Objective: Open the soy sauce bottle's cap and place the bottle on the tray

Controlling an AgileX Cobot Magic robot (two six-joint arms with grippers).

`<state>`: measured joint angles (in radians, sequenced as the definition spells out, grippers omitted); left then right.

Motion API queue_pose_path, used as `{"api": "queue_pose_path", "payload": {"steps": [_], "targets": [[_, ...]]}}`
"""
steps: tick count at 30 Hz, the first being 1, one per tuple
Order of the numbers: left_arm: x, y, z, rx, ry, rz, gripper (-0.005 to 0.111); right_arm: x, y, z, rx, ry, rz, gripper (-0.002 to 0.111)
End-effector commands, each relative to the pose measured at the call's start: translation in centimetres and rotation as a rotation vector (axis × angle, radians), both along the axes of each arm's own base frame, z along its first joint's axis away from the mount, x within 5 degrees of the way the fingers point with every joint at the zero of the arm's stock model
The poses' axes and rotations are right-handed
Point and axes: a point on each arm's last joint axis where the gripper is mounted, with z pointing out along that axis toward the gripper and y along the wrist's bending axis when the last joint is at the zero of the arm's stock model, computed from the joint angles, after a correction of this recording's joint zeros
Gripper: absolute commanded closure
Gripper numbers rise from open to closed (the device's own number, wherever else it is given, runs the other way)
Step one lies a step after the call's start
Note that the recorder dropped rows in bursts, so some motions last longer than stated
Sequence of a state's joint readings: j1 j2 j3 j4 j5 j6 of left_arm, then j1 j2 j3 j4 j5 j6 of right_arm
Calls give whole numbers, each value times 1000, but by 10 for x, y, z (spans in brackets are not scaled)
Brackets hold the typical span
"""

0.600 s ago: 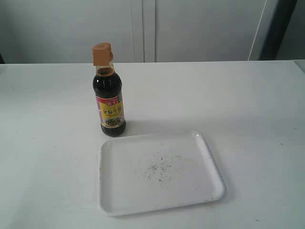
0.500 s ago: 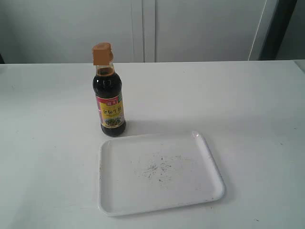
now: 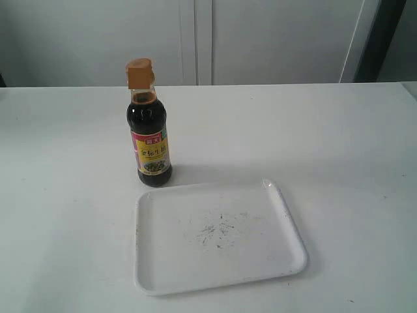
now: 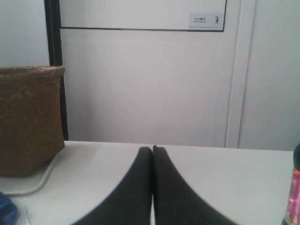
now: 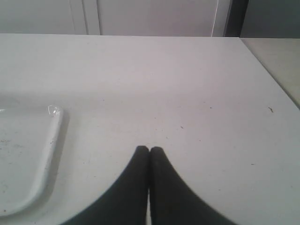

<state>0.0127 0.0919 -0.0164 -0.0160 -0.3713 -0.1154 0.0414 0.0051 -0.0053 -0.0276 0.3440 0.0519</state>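
The soy sauce bottle [image 3: 149,134] stood upright on the white counter [image 3: 339,143], its copper-orange cap [image 3: 139,74] down over the neck. The tray [image 3: 217,236] lay flat just in front of the bottle, apart from it, with dark specks at its centre. Neither arm showed in the exterior view. The left pincer [image 4: 152,150] had its 2 black fingers pressed together, gripping nothing, near a woven basket [image 4: 29,117]. The right pincer [image 5: 149,150] was likewise pressed closed and empty, beside the tray's corner.

On the white counter [image 3: 339,143] stand one dark glass soy sauce bottle [image 3: 149,140] with one copper-orange cap [image 3: 139,74], one flat white plastic tray [image 3: 217,236] and one woven brown basket [image 4: 29,119].
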Motion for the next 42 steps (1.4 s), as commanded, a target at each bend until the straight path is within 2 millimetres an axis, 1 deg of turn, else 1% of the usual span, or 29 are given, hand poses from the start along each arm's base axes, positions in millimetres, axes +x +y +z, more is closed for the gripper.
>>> {"api": "queue_pose_path", "payload": {"steps": [1,3,5,7,11,15,17,19,23,24,25,26,27,28,29,31,36,38,39,40,42], "targets": [[10,-2,26,68,-44,-8,107,0,0,-1,-4,-3,-1,108],[17,-3,37,99,-27,-14,107,0,0,-1,-4,-3,-1,108],[25,-3,48,80,-19,-26,107,0,0,-1,-4,-3,-1,108],[35,-5,59,102,-24,-47,107,0,0,-1,-4,-3,-1,108],[57,-14,78,140,-58,-138,107,0,0,-1,-4,-3,-1,108],[83,-21,86,148,-25,-220,107,0,0,-1,-4,-3,-1,108],[100,-24,89,160,2,-260,107,0,0,-1,-4,-3,-1,108],[111,-28,94,171,-11,-307,107,0,0,-1,-4,-3,-1,108],[136,-35,94,179,-15,-400,107,0,0,-1,-4,-3,-1,108],[147,-39,94,174,-12,-443,107,0,0,-1,-4,-3,-1,108],[151,-40,95,166,-8,-464,107,0,0,-1,-4,-3,-1,108],[162,-45,96,154,-2,-525,107,0,0,-1,-4,-3,-1,108],[166,-47,97,154,-6,-553,107,0,0,-1,-4,-3,-1,108],[174,-52,99,141,-30,-626,107,0,0,-1,-4,-3,-1,108],[178,-54,99,134,-33,-653,107,0,0,-1,-4,-3,-1,108],[190,-61,100,123,-61,-771,107,0,0,-1,-4,-3,-1,108],[217,-66,86,101,14,-833,107,0,0,-1,-4,-3,-1,108],[224,-73,85,113,29,-874,98,0,0,-1,-4,-3,-1,108],[226,-79,86,116,26,-897,83,0,0,-1,-4,-3,-1,108],[227,-82,87,118,23,-908,74,0,0,-1,-4,-3,-1,108],[228,-89,90,103,16,-928,45,0,0,-1,-4,-3,-1,108]]}}
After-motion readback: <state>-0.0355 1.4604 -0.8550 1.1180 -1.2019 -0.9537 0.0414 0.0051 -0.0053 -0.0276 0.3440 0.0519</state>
